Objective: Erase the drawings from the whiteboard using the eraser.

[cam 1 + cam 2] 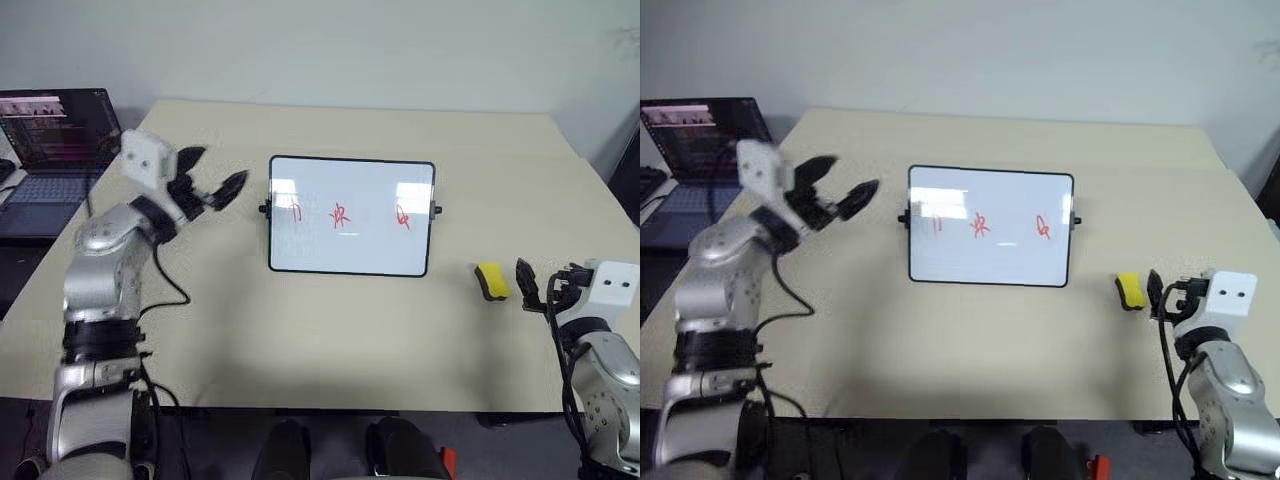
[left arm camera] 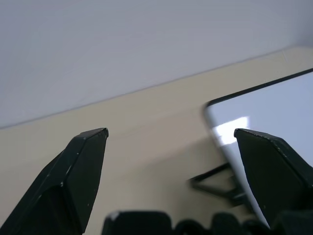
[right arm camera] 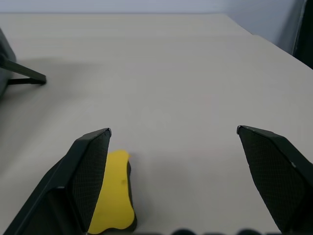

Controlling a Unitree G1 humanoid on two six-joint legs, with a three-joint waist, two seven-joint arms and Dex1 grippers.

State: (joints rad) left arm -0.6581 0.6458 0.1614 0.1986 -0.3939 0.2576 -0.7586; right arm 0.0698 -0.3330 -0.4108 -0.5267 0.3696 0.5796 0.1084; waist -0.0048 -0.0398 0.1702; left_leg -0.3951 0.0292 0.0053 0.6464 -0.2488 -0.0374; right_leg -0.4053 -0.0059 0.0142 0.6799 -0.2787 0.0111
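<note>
The whiteboard [image 1: 352,250] is white with a thin black frame and carries three red drawings [image 1: 343,215]. The eraser [image 1: 491,281] at right is yellow with a black underside. The table [image 1: 330,340] is plain beige. Far left, the laptop [image 1: 55,150] is dark.

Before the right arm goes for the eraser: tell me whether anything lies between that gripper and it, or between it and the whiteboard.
Nothing visible does. The right gripper is open beside the eraser, and bare table separates the eraser from the whiteboard.
</note>
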